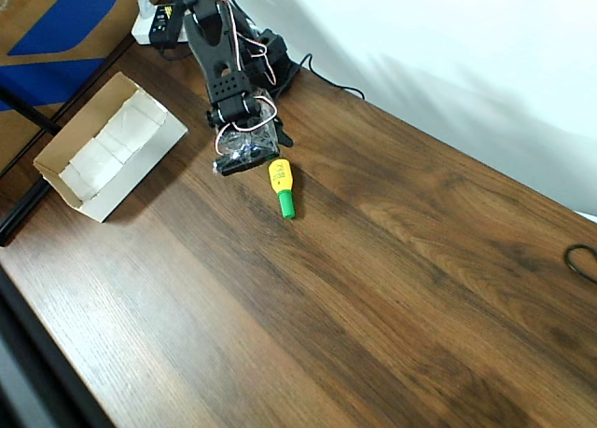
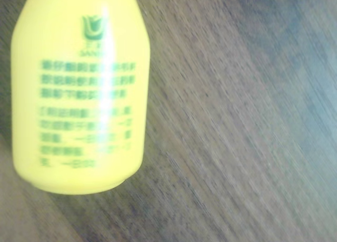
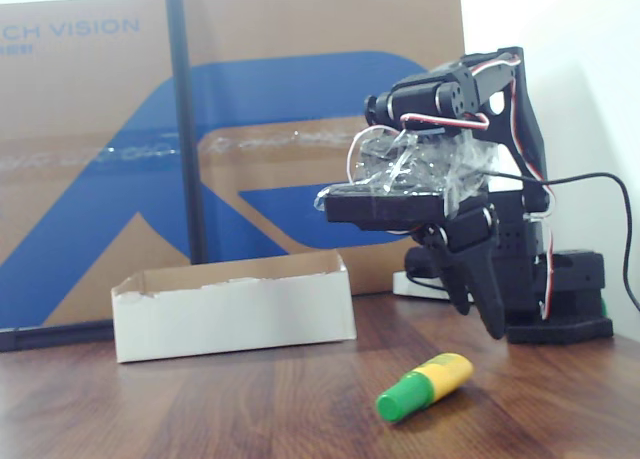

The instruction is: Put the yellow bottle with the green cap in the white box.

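A small yellow bottle [image 1: 282, 187] with green print and a tapering green cap lies on its side on the wood table [image 1: 392, 288], well right of the white box [image 1: 110, 145] in the overhead view, cap pointing away from the arm. The pincer [image 3: 480, 304] hangs just above it, apart; it is part open.

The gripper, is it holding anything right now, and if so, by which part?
Nothing is held. The gripper hangs above the table, apart from the yellow bottle with the green cap, which lies on its side on the wood.

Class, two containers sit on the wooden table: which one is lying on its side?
The yellow bottle with the green cap lies on its side near the gripper; the white box rests flat, open side up.
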Controlling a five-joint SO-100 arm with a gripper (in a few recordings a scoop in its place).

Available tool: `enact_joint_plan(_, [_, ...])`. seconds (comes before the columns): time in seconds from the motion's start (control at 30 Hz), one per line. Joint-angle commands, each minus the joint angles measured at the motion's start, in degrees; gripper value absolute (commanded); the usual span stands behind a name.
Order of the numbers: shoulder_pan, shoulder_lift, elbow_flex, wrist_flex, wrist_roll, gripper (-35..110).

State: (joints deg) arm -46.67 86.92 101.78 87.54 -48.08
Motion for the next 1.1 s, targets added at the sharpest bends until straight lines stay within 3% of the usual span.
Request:
enact_joint_plan(0.0, [-1.49, 1.23, -1.85, 3.69, -1.14, 27])
enact_joint_plan(0.2, [-2.64, 0.97, -1.85, 8.00, -4.39, 28])
enact_joint_plan(0.83, [-2.55, 2.72, -4.92, 2.20, -0.97, 38])
enact_joint_plan(1.07, [0.97, 2.72, -4.83, 2.20, -5.45, 39])
